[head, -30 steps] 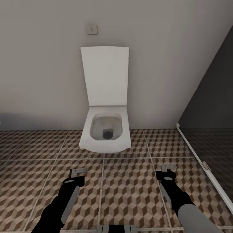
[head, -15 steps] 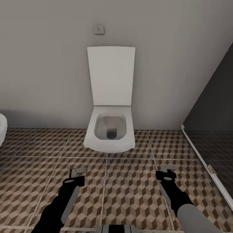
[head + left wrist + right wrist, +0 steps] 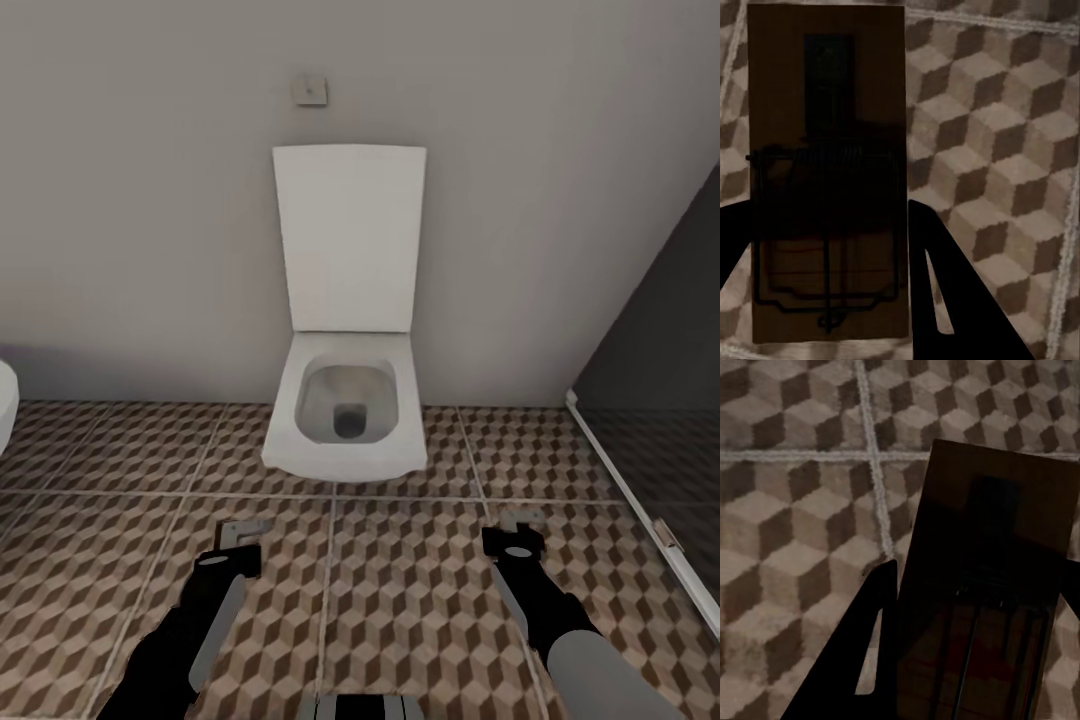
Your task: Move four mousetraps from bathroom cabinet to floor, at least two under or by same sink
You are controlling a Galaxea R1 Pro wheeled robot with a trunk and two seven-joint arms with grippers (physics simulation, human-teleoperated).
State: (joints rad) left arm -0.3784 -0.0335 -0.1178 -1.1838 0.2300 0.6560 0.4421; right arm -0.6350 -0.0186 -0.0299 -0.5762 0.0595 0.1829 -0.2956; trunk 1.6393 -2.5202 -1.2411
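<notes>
Both grippers hold a mousetrap well above the bathroom floor (image 3: 400,610), which has brown and beige cube-pattern tiles. My left gripper (image 3: 243,548) is shut on a dark-brown mousetrap (image 3: 245,530). In the left wrist view that mousetrap (image 3: 825,150) lies flat between the black fingers (image 3: 945,292), its wire parts visible. My right gripper (image 3: 518,542) is shut on another mousetrap (image 3: 522,520). The right wrist view has this slab (image 3: 997,532) held beside a black finger (image 3: 862,645). The cabinet and the bathroom sink are out of view.
A white wall-hung toilet (image 3: 345,420) with its lid raised stands straight ahead against the grey wall. A dark glass enclosure with a white sill (image 3: 640,510) runs along the right. The curved rim of a white fixture (image 3: 5,400) shows at the left edge.
The camera has swung left: the toilet now sits further right in the picture and a white fixture has come in at the left edge. Both arms keep their pose with the traps.
</notes>
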